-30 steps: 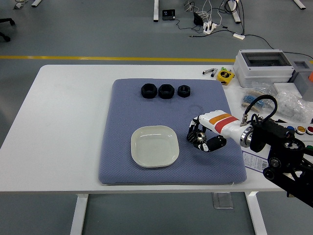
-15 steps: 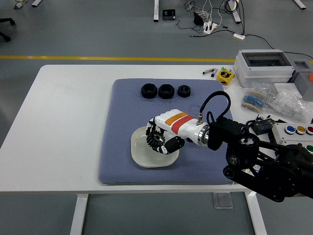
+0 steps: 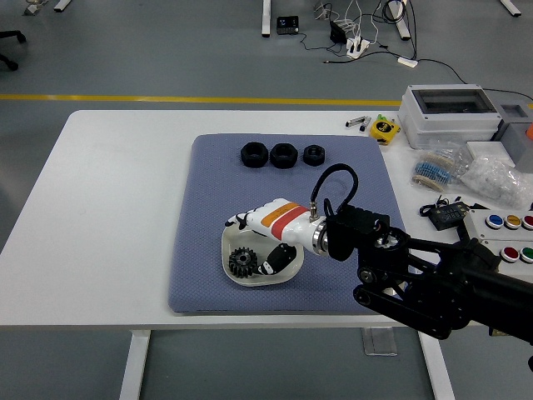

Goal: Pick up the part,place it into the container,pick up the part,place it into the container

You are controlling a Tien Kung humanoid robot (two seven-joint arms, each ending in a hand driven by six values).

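Lying in the white dish [image 3: 231, 265], the black gear [image 3: 242, 262] sits just beside the right hand [image 3: 265, 240], whose fingers look released and hold nothing. The dish rests on a blue mat [image 3: 208, 200] on the white table [image 3: 108, 192]. Behind lies grey floor [image 3: 166, 50] with a yellow line [image 3: 125, 98].

Right hand [image 3: 260, 237] over white dish [image 3: 230, 268], black gear [image 3: 242, 262] inside, apparently released

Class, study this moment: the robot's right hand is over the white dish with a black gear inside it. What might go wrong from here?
1. The right hand sits low over the white dish, so pulling back may snag its rim and shift it across the blue mat.
2. The black gear lies close to the fingers, so it might get dragged out.
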